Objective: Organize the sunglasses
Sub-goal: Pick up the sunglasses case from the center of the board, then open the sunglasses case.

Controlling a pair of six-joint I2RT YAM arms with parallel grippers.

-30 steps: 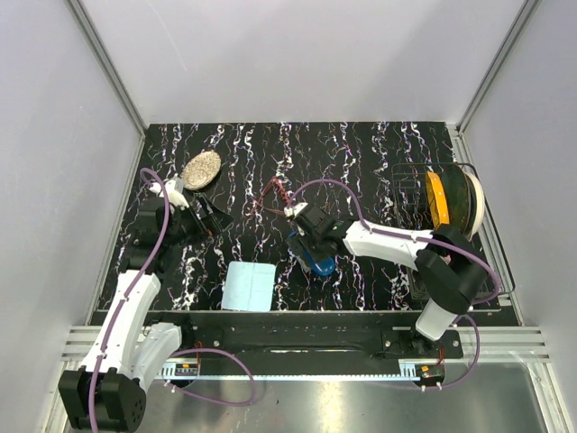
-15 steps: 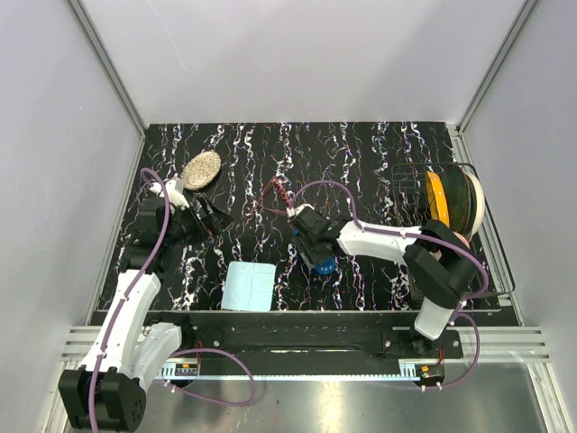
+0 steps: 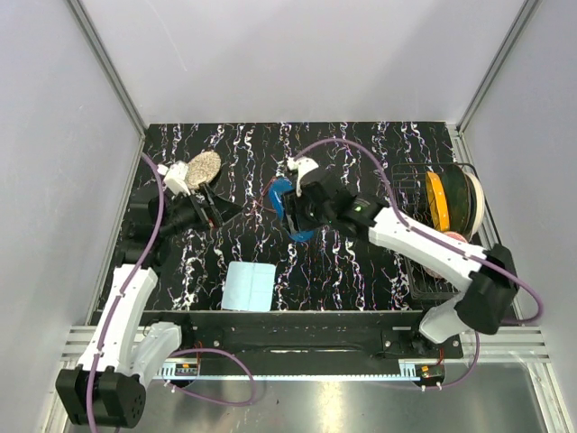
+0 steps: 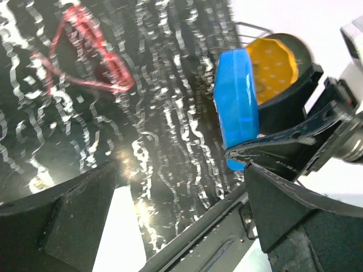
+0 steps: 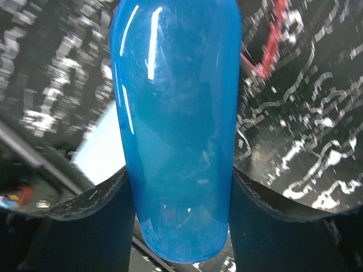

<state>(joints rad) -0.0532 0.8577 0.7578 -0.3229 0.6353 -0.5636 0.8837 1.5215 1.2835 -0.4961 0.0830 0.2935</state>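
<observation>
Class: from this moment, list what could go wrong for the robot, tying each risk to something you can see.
1. The right claw pinches the glossy blue case by its curved sides; it could slip out.
2. The sunglasses lie on the table close to the case; lowering it there might bend their thin wire frame.
3. The open left claw hovers nearby, so the two claws could bump.

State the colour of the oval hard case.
The oval hard case is glossy blue; clearest in right wrist view.
</observation>
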